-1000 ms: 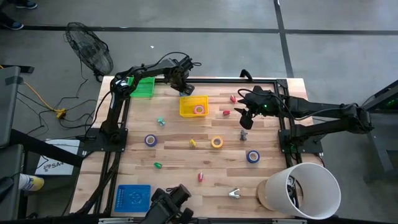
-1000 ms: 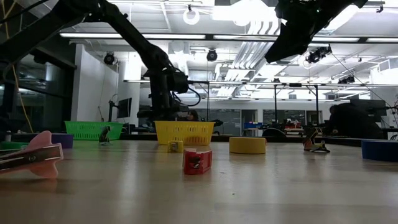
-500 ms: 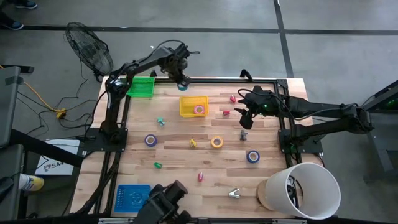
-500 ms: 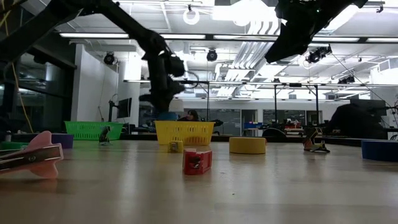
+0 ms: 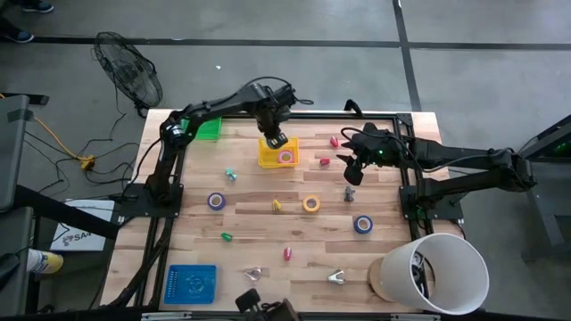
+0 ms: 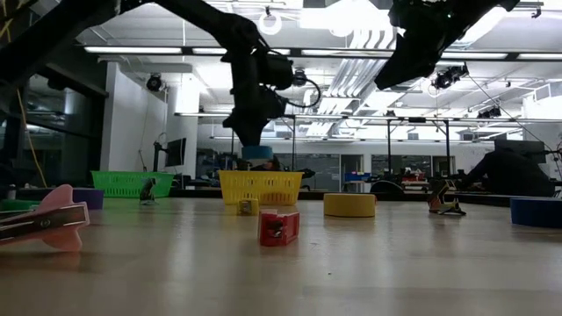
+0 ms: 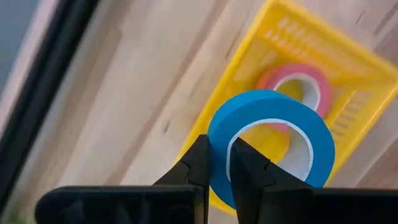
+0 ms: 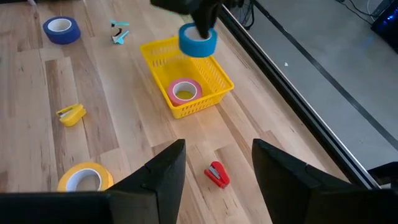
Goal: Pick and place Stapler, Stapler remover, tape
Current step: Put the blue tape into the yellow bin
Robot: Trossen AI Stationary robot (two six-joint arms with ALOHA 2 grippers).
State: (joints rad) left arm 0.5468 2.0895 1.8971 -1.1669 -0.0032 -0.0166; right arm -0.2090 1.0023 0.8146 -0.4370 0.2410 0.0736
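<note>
My left gripper (image 5: 275,140) is shut on a blue tape roll (image 7: 270,143) and hangs over the far left part of the yellow basket (image 5: 277,153). The blue tape roll (image 6: 257,151) is clear of the basket's rim. A pink tape roll (image 8: 182,91) lies flat in the basket. My right gripper (image 5: 351,171) waits open above the table's right side, with nothing between its fingers. On the wood lie a purple-blue tape roll (image 5: 216,201), a yellow one (image 5: 310,204) and a blue one (image 5: 362,224). A red stapler (image 8: 217,175) lies near my right gripper. My left gripper pinches the blue roll's wall (image 7: 219,155) at one spot, one finger (image 7: 245,163) inside the ring's open centre and the other (image 7: 199,160) outside. The fingers come from above, pointing down. The roll hangs lifted clear above the yellow basket, its opening about level.
A green basket (image 5: 209,126) stands at the far left corner, a blue tray (image 5: 191,283) at the near left and a white bucket (image 5: 437,272) at the near right. Small red, green and yellow pieces and metal stapler removers (image 5: 336,277) are scattered over the middle and near side.
My left gripper has risen from behind the yellow basket at the table's far edge with the blue tape roll. It has gone toward the right and near side until it stands over the basket, and its wrist has rolled. The roll is now lifted clear.
</note>
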